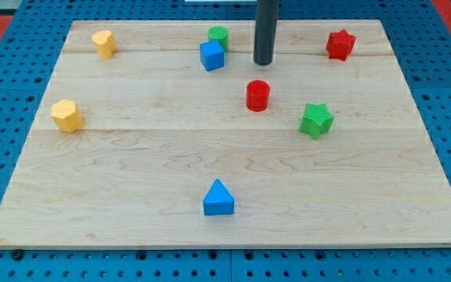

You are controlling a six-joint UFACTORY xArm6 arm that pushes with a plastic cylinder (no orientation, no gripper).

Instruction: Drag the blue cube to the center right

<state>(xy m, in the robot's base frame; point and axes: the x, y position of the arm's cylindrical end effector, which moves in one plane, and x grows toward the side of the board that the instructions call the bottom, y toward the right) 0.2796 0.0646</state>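
Note:
The blue cube [212, 56] sits near the view's top, a little left of centre, touching a green cylinder [218, 36] just behind it. My tip [264, 62] is the lower end of a dark rod coming down from the view's top. It stands a short way to the right of the blue cube, apart from it, and above the red cylinder [257, 95].
A wooden board [131, 164] lies on a blue pegboard. On it are a red star [340, 45] at top right, a green star [316, 120] at centre right, a blue triangular prism [218, 198] at bottom centre, and two yellow blocks at top left [104, 43] and left [66, 115].

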